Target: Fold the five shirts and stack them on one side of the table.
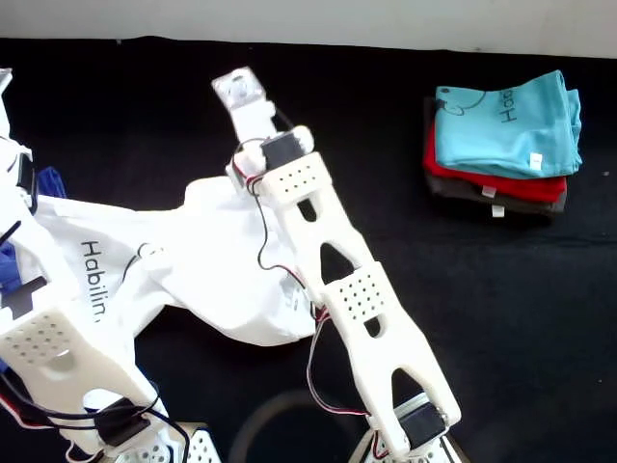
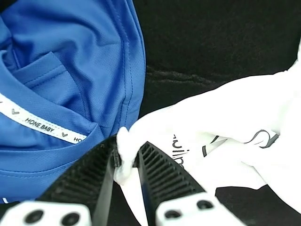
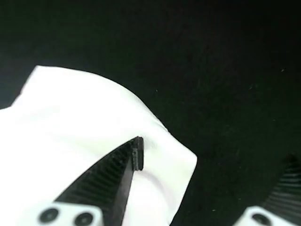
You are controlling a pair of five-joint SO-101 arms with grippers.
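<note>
Pinching the white shirt point(image 2: 225, 113) by its edge with our left gripper point(image 2: 126, 160) so we can spread it flat, while our right gripper point(image 3: 214, 160) hangs wide open over the far edge.

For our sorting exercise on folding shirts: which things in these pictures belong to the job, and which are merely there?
Part of the job: white shirt, pinched in the left pincer; blue shirt; folded and stacked, teal shirt, red shirt, dark shirt; open right pincer at the white shirt's edge.
Merely there: black table cover; arm cables.
</note>
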